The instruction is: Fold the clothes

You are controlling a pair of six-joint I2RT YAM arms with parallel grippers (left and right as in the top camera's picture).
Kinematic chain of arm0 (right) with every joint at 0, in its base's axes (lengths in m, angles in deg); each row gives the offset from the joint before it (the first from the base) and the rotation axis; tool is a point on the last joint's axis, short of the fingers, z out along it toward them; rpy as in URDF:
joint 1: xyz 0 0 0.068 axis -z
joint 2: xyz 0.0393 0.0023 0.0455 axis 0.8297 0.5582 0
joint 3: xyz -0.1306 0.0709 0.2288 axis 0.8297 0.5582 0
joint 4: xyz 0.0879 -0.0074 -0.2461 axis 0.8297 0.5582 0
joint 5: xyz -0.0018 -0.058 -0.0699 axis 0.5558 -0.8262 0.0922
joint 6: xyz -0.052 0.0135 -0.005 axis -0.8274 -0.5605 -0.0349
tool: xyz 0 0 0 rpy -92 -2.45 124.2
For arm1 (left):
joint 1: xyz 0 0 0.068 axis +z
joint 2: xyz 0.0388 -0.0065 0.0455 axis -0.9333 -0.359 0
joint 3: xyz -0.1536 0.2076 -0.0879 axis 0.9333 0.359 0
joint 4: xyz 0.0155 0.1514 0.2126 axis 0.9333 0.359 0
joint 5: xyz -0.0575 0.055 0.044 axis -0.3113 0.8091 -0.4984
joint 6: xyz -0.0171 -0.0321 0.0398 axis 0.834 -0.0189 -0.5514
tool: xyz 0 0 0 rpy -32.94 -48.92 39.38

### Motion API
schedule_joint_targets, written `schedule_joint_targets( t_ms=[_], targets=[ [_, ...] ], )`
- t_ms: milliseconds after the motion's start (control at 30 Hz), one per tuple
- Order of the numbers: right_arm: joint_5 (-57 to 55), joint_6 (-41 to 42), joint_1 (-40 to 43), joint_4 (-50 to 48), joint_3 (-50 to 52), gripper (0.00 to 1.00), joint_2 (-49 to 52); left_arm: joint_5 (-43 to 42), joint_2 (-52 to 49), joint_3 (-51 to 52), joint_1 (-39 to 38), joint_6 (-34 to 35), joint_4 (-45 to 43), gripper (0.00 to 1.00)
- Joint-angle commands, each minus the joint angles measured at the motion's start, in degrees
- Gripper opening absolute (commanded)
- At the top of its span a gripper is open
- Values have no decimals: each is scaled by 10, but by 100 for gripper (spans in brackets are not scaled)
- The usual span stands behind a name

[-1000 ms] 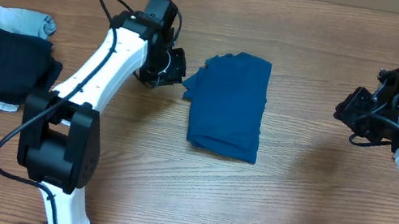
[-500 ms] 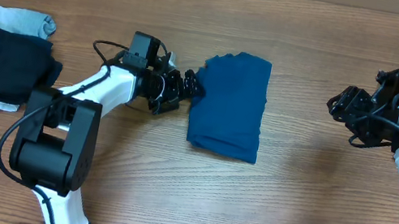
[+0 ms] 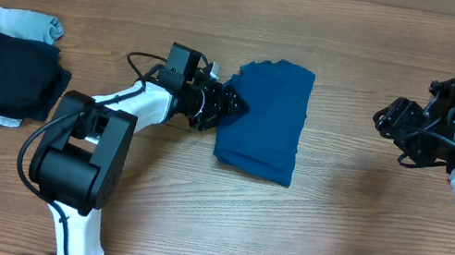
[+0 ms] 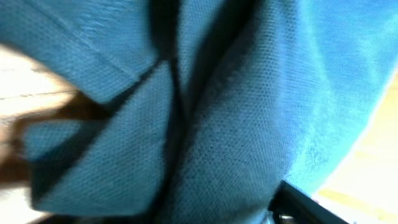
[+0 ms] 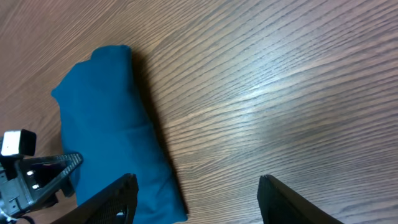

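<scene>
Risk: left gripper [image 3: 229, 109], grip unreadable, sits against the folded polo shirt [image 3: 268, 121] edge and could shove the fold apart; right gripper [image 5: 198, 180] gapes empty.

We show the left gripper [image 3: 227, 107], a second ago just beside the polo shirt [image 3: 268, 121], now pushed into its left edge; the shirt's upper part has shifted slightly rightward. The right gripper [image 5: 198, 202] has parted its fingers.
</scene>
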Motion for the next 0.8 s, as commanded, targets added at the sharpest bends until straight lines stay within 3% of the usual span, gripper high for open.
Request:
schedule_joint_targets(
  t_ms=[0,100,133,267,333,433,533,767],
  targets=[
    [3,-4,0,-1,-17,66,-2,41,-39,17,-5,-13,-12,59],
    [3,-4,0,-1,-17,65,-2,39,-39,17,-5,-28,-20,46],
    [3,-4,0,-1,-17,65,-2,37,-39,17,-5,-32,-21,33],
    [3,-4,0,3,-17,65,-2,-31,-39,11,-4,-94,-64,20],
    [3,-4,0,3,-17,65,-2,-60,-39,-6,-4,-107,-63,17],
    [3,-4,0,4,-17,65,-2,-78,-27,-47,-4,-107,-30,4],
    [2,-4,0,3,-17,65,-2,-73,25,-76,5,-86,-10,4],
    [2,-4,0,3,-17,66,-2,31,139,-76,63,-31,45,4]
  ],
)
